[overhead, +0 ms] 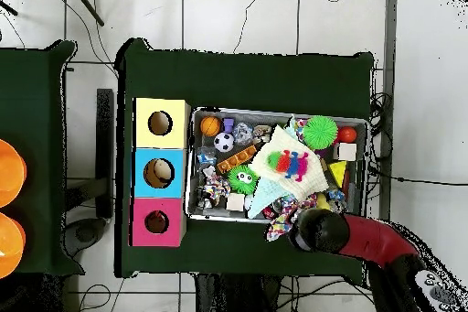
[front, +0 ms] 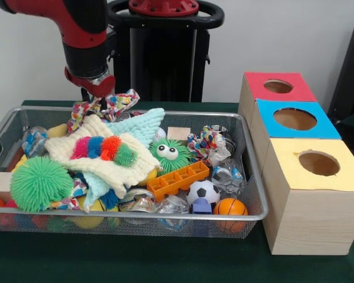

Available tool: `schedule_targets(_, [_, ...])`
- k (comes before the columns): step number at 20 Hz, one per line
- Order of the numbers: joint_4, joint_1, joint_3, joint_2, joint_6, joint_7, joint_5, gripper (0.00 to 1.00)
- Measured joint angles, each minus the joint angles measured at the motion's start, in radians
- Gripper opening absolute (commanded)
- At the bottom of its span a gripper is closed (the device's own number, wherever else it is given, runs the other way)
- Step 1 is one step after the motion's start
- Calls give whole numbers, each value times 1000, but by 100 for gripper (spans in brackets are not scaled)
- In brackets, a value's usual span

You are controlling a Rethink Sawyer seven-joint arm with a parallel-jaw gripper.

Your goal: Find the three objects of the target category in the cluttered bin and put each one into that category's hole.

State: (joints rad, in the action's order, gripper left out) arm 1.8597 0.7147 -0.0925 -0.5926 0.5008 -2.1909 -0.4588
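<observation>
Red tool over patterned cloth — above wire bin's far rim.

White wall; tiled floor; green table.

Arm reaches down over the far rim of the wire bin. Gripper low there; finger state unreadable.

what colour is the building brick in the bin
Orange brick, clearest in the front view.
</observation>
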Motion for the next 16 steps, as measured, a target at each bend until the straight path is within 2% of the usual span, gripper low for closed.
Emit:
schedule_targets(6, [-27, 7, -9, 18, 52, 0, 3, 100])
schedule_targets(10, [-68, 23, -13, 96, 54, 0, 3, 100])
schedule_targets(11, [-83, 40, -17, 130, 44, -10, 17, 0])
schedule_targets(16, [-83, 45, -17, 132, 44, -41, 26, 0])
